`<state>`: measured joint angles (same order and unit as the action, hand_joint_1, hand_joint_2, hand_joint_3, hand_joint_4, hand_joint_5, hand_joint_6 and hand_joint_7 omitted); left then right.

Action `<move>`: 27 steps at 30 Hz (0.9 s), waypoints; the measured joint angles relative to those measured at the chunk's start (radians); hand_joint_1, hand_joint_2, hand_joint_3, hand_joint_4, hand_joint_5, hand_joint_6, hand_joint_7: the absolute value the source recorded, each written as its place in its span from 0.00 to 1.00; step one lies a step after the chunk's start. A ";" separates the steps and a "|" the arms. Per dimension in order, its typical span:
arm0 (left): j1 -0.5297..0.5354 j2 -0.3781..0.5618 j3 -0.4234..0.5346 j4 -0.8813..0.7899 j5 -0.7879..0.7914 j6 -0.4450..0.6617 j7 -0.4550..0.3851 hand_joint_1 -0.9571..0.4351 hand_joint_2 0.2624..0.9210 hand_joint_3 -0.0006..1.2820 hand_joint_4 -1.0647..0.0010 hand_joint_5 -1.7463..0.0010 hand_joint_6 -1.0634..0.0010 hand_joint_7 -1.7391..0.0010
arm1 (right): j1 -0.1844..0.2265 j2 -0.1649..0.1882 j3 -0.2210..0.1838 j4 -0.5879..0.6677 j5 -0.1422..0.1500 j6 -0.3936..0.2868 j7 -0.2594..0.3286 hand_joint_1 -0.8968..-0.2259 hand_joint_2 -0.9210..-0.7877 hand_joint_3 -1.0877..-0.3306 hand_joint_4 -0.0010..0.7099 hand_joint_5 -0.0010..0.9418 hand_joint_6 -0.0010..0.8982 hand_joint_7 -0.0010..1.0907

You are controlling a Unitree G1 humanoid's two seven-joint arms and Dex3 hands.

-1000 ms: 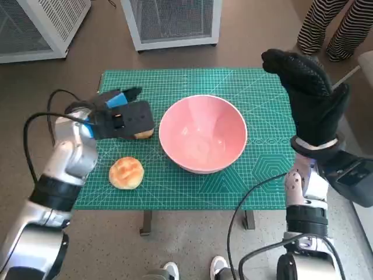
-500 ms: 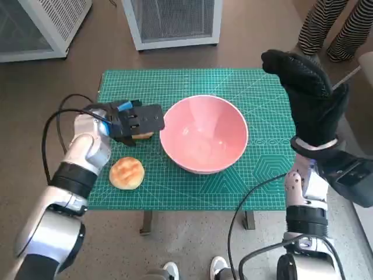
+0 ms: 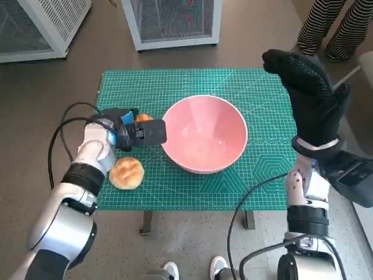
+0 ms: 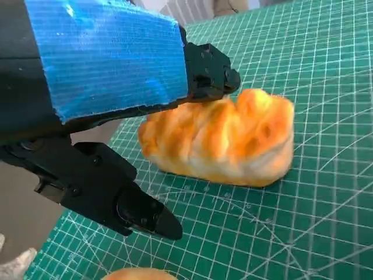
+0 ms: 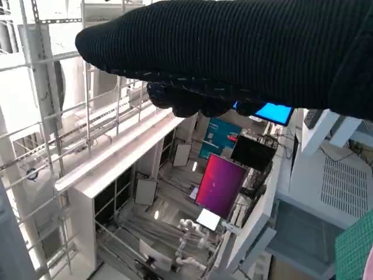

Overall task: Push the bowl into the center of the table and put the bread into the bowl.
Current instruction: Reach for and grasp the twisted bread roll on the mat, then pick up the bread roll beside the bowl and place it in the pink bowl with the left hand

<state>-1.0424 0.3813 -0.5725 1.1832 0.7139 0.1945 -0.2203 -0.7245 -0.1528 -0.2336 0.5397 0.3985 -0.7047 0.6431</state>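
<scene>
The pink bowl [image 3: 204, 135] stands near the middle of the green mat [image 3: 192, 81]. My left hand [image 3: 139, 133] lies low just left of the bowl's rim. A braided orange loaf of bread [image 4: 224, 137] rests on the mat between its spread fingers; one black finger [image 4: 207, 81] touches the loaf's top and the other [image 4: 116, 195] stays apart. In the head view the loaf [image 3: 144, 117] peeks out on the hand's far side. A round bun [image 3: 126, 172] lies nearer me, left of the bowl. My gloved right hand [image 3: 309, 96] is raised off the table's right side and holds nothing.
Two white mesh cabinets [image 3: 175, 23] [image 3: 35, 29] stand on the floor beyond the table. A person's striped legs [image 3: 341, 26] are at the far right. Feet [image 3: 170, 270] show below the table's near edge. A black cable [image 3: 64, 125] loops by my left forearm.
My left hand has slid right and towards me, up to the bowl's left rim, and the loaf now shows on its far side. The right hand and the bowl have barely moved.
</scene>
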 measured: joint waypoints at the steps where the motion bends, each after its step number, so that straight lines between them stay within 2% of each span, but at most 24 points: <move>1: 0.000 -0.001 -0.004 0.009 0.004 -0.009 0.016 0.69 0.80 0.02 0.70 0.97 0.63 0.97 | 0.000 0.000 0.000 0.000 0.000 0.000 0.000 0.42 0.00 0.56 0.32 0.01 0.03 0.51; 2: 0.000 -0.001 -0.008 0.017 0.010 -0.018 0.033 0.71 0.83 0.02 0.61 0.95 0.59 0.97 | 0.000 0.000 0.001 -0.001 0.000 0.000 -0.001 0.43 0.00 0.56 0.32 0.01 0.03 0.51; 3: 0.000 -0.002 -0.015 0.025 0.017 -0.028 0.049 0.72 0.85 0.02 0.57 0.93 0.56 0.98 | 0.000 0.000 0.001 -0.001 0.000 0.000 -0.001 0.43 0.00 0.56 0.32 0.01 0.03 0.51; 4: 0.000 -0.002 -0.022 0.032 0.026 -0.038 0.066 0.73 0.87 0.02 0.58 0.83 0.51 0.96 | 0.000 0.000 0.001 -0.002 0.000 0.000 -0.002 0.43 0.00 0.56 0.32 0.01 0.03 0.51; 5: 0.000 -0.001 -0.034 0.040 0.038 -0.050 0.086 0.80 0.92 0.07 0.55 0.60 0.49 0.81 | 0.001 0.000 0.001 -0.002 0.000 0.000 -0.002 0.43 0.00 0.56 0.32 0.01 0.03 0.51; 6: -0.001 -0.001 -0.046 0.050 0.051 -0.062 0.109 0.85 0.95 0.11 0.54 0.45 0.52 0.67 | 0.001 0.001 0.002 -0.003 0.000 -0.001 -0.002 0.43 0.00 0.56 0.32 0.01 0.03 0.51; 7: 0.000 -0.001 -0.057 0.057 0.065 -0.073 0.128 0.80 0.96 0.13 0.55 0.33 0.50 0.56 | 0.002 0.001 0.002 -0.004 0.000 -0.001 -0.002 0.43 0.00 0.56 0.32 0.01 0.03 0.51; 9: 0.000 0.001 -0.075 0.067 0.082 -0.093 0.164 0.74 0.98 0.15 0.55 0.23 0.49 0.46 | 0.003 0.001 0.002 -0.007 0.000 -0.001 -0.002 0.43 0.00 0.56 0.32 0.01 0.03 0.51; 14: 0.000 0.008 -0.089 0.079 0.102 -0.130 0.215 0.70 0.99 0.16 0.53 0.16 0.49 0.37 | 0.008 0.001 0.002 -0.012 0.003 -0.001 -0.002 0.43 0.00 0.56 0.32 0.00 0.03 0.51; 20: -0.001 0.017 -0.081 0.081 0.099 -0.150 0.246 0.69 1.00 0.15 0.53 0.17 0.48 0.33 | 0.014 0.003 0.002 -0.013 0.011 -0.001 -0.002 0.44 0.00 0.56 0.32 0.01 0.03 0.50; 27: -0.001 0.035 -0.066 0.067 0.095 -0.150 0.257 0.69 1.00 0.11 0.44 0.27 0.48 0.29 | 0.014 0.003 0.004 -0.011 0.009 -0.004 -0.002 0.45 0.00 0.56 0.33 0.01 0.04 0.50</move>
<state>-1.0438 0.4161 -0.6380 1.2501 0.8090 0.0441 0.0365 -0.7103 -0.1493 -0.2301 0.5284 0.4079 -0.7086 0.6413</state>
